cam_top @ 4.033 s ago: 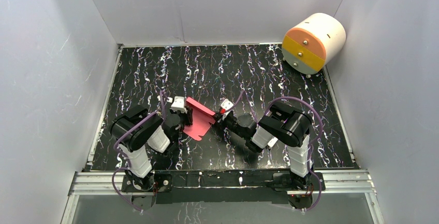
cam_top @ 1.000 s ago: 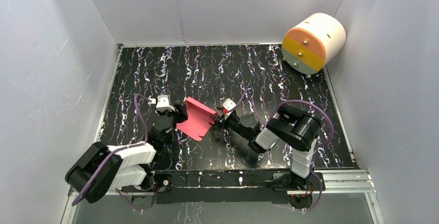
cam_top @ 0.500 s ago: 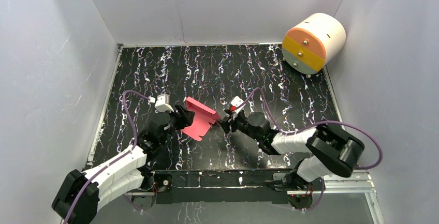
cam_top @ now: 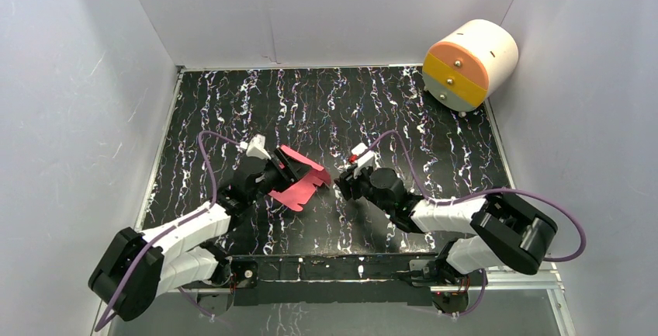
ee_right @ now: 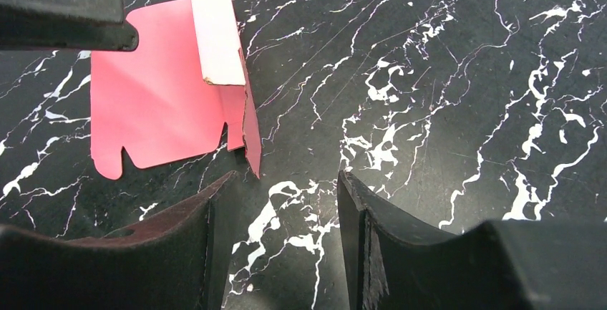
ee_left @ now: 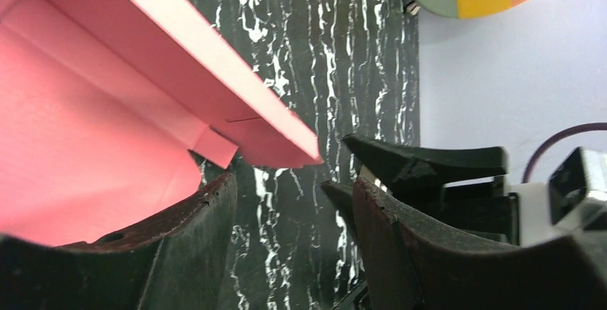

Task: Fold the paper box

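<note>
Paper box (cam_top: pixel 303 185) half-folded on desk (cam_top: pixel 326 103) — flat sheet beside one of the left fingers (ee_left: pixel 193 238), spread, gripping nothing. Right fingers (ee_right: pixel 422 253) spread — box corner just ahead.

One pink box (cam_top: pixel 299 179). One bench (cam_top: pixel 310 103). One white-and-orange cylinder (cam_top: pixel 481 49), its face split into three colour bands: orange, yellow and grey. Two arms, the left arm (cam_top: pixel 186 231) and the right arm (cam_top: pixel 450 216). Each arm has two black fingers (ee_left: pixel 179 253), four in all. Two purple cables (cam_top: pixel 208 167), one per arm.
</note>
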Motion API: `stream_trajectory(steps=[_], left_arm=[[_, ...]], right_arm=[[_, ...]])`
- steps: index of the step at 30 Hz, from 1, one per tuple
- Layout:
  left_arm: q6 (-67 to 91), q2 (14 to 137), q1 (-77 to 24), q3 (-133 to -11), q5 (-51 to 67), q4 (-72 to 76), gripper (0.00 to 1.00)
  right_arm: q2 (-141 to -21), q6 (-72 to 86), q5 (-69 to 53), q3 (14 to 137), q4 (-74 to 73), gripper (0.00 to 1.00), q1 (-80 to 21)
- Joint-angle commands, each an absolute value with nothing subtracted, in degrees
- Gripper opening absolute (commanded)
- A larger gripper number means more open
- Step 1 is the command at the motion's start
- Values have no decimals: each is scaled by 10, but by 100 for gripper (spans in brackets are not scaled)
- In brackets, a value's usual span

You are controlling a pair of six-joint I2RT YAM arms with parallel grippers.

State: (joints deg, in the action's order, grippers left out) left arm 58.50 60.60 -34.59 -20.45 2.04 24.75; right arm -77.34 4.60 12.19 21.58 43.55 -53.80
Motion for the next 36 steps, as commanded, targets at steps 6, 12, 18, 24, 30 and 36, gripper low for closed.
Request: stream_trajectory(steps=[6,12,18,24,30,36], left_arm=[[639,663,-348,-249,33,299,56],[644,699,-354,-256,46,332,48],[646,724,-357,-261,49,349,41],[651,746,-362,-265,56,367,34],[655,764,-368,-268,56,384,29],[652,770,-371,-267,40,392,23]], right_arm=[[-804,71,99,229,533,59,-541],[-841,64,69,219,600,59,-540],[-881,60,62,232,637,54,-538],[-921,55,53,238,680,46,-537],[-956,51,46,244,715,36,-536],[-969,51,39,247,728,22,-536]])
